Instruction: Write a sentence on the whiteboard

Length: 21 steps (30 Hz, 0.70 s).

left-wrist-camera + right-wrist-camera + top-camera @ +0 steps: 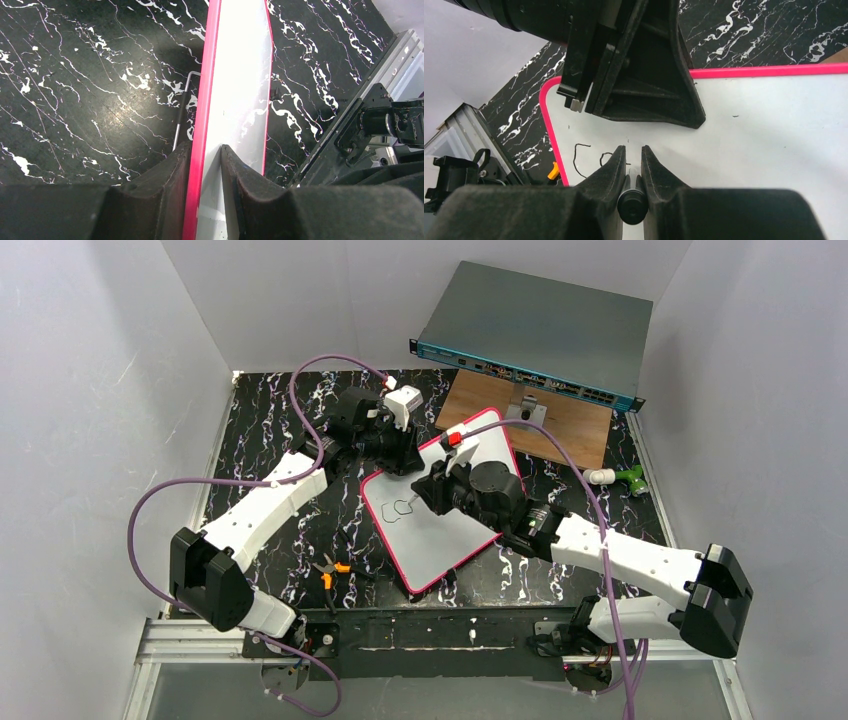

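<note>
The whiteboard, white with a pink frame, lies tilted on the black marbled table. My left gripper is shut on its far left edge; in the left wrist view the fingers clamp the pink rim of the whiteboard. My right gripper is shut on a black marker, whose tip points down at the whiteboard near its left end. Of the sentence, two black strokes show, a c-shape and a loop, just left of the marker tip.
A grey-teal network switch rests on a wooden board at the back right. Orange-handled pliers lie left of the whiteboard's near corner. A green and white item lies at the right edge. White walls enclose the table.
</note>
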{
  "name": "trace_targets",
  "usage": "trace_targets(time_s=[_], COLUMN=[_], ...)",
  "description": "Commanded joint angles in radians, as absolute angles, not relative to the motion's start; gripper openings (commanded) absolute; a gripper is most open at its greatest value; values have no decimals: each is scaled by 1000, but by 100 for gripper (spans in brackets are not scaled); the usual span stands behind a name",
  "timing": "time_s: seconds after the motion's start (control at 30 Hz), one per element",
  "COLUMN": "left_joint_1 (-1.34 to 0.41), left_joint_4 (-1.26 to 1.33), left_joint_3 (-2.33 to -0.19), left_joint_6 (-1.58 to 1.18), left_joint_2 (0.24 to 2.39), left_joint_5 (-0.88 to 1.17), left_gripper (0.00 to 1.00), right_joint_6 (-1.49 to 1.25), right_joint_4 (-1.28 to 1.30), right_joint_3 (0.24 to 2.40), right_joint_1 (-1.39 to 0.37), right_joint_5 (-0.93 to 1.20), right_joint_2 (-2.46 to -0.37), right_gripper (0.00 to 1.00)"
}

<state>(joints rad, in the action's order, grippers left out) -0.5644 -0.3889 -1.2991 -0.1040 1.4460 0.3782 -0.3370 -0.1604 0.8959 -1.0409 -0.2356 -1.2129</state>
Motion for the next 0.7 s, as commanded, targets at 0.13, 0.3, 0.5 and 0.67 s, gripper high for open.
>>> trace_targets(time_s=[0.13,0.3,0.5,0.67], left_joint_1=[-563,-563,-563,-564], left_joint_4=[-376,-376,-378,-380], left_joint_3=[-1335,-1337,-1340,-1345], left_joint_6=[-89,-89,-87,-83], left_joint_2=[1402,1402,1401,1404], left_joint_5=[357,356,354,349], left_gripper=[0,0,0,0], right_joint_6=[-304,-304,-315,-353], right_joint_4=[-270,-275,-244,-235], right_joint_3=[950,958,930,861], right_joint_1=[-1030,-1031,-1031,-1031], right_joint_5=[-258,-249,-250,-286], right_joint_2=[-1236,-1243,-1182,-1085], right_gripper=[1,1,1,1])
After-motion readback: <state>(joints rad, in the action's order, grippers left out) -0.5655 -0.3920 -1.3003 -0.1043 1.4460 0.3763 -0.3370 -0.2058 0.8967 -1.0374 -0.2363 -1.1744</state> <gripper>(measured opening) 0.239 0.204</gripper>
